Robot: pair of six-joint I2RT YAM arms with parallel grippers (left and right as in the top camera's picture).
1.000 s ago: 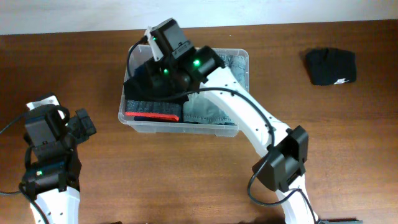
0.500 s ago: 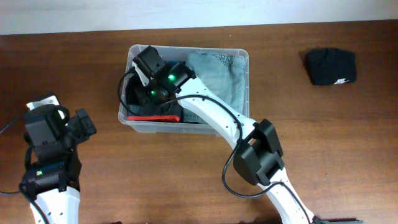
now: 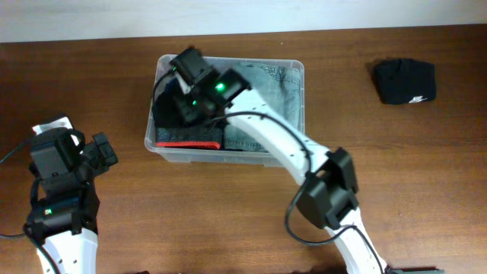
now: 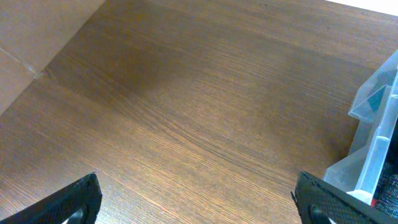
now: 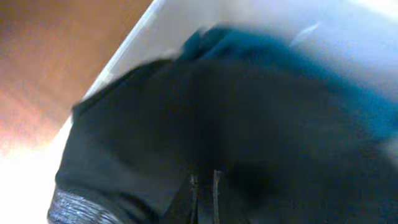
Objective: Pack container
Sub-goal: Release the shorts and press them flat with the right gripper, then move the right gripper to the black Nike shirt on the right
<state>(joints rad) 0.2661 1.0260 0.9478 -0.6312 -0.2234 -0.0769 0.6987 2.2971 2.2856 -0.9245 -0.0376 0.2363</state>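
The container [image 3: 190, 157] holds clothes [image 3: 274, 85] under right arm [image 3: 268, 138].

Our left arm [image 3: 65, 205] sits folded up at the near left, and the left gripper [image 4: 198, 202] has its fingers spread wide with nothing between them. Our right arm [image 3: 281, 148] stretches from the near right out to the far left, wrist tipped down. The right gripper [image 3: 181, 106] is too blurry on its own cam to call.
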